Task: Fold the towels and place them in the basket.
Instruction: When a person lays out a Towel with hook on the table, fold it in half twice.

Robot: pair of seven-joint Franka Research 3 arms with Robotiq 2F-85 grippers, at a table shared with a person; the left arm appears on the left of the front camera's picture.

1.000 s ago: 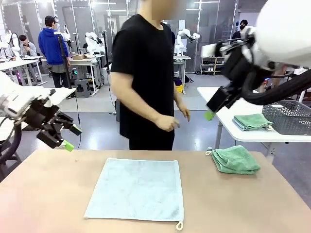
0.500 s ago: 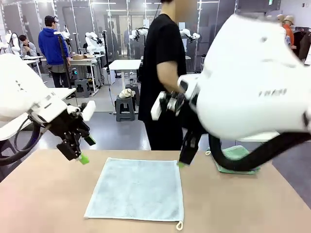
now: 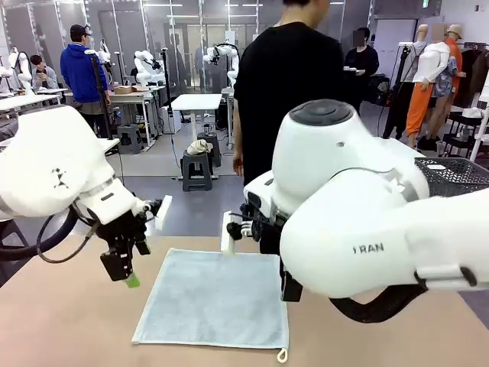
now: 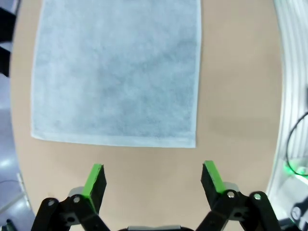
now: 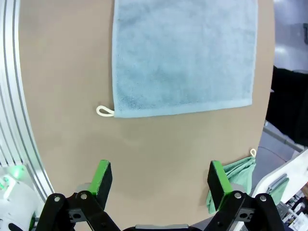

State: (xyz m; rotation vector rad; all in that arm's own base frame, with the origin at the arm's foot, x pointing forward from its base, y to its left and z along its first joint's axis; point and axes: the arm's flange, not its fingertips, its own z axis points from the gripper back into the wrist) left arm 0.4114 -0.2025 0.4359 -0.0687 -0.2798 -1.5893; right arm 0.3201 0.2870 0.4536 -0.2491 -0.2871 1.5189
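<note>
A pale blue-grey towel (image 3: 218,298) lies spread flat on the tan table, its white loop (image 3: 282,355) at the near right corner. My left gripper (image 3: 126,274) hangs open just left of the towel's far left corner. In the left wrist view the left gripper (image 4: 154,177) is empty, with the towel (image 4: 118,72) ahead of it. My right gripper (image 5: 160,178) is open and empty above bare table beside the towel (image 5: 183,53). The crumpled mint green towel (image 5: 236,180) peeks in at that view's lower right. The dark mesh basket (image 3: 457,174) stands on a white table at the far right.
A person in a black shirt (image 3: 286,84) stands at the far side with their back turned. My right arm's bulky white body (image 3: 359,229) covers the right half of the table (image 3: 61,329). Bare table lies left of and in front of the towel.
Both arms have swung down over the table: the left gripper toward the towel's left edge, the right arm from the upper right to the towel's right side. The person has turned away.
</note>
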